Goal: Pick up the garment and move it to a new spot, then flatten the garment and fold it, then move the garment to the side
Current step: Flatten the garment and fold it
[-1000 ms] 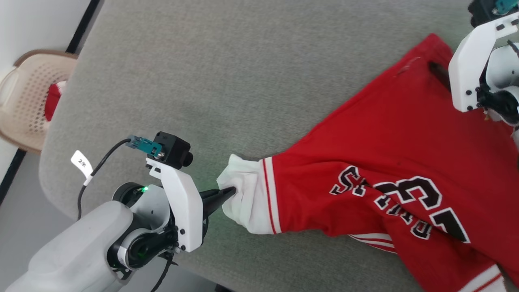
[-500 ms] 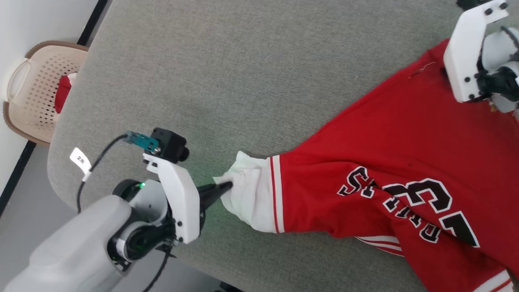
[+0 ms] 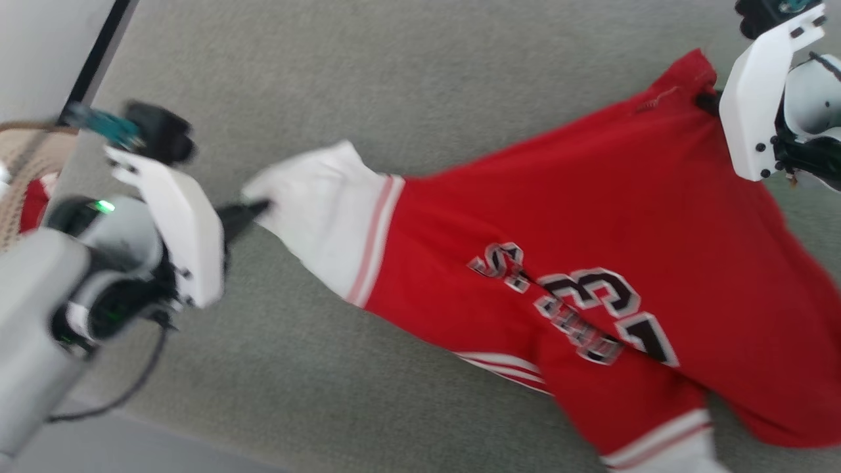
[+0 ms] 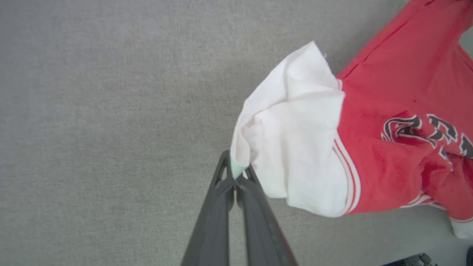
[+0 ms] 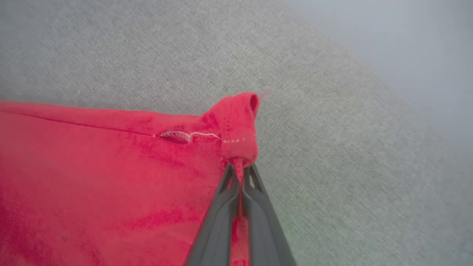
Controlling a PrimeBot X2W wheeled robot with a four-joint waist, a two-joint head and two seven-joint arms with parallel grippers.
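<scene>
Grey table, red jersey pinched at both ends

Grey woven cloth covers the table (image 3: 407, 79), and the garment (image 3: 591, 217) is drawn out across much of its width, reaching from left of the middle to the right edge of the view. The left gripper (image 3: 259, 207) sits toward the table's left edge. Its two dark fingers are pressed together on the rim of the white sleeve (image 4: 295, 140), which bunches at the pinch. The right gripper (image 5: 240, 170) is near the far right corner, its fingers nipping a small rolled red corner (image 5: 238, 125) of the cloth. Black, white-outlined lettering (image 3: 578, 309) and the number face up between the two holds. Whether the cloth lifts clear of the table cannot be told. A tan basket (image 3: 26, 151), blurred, stands beyond the left edge.
</scene>
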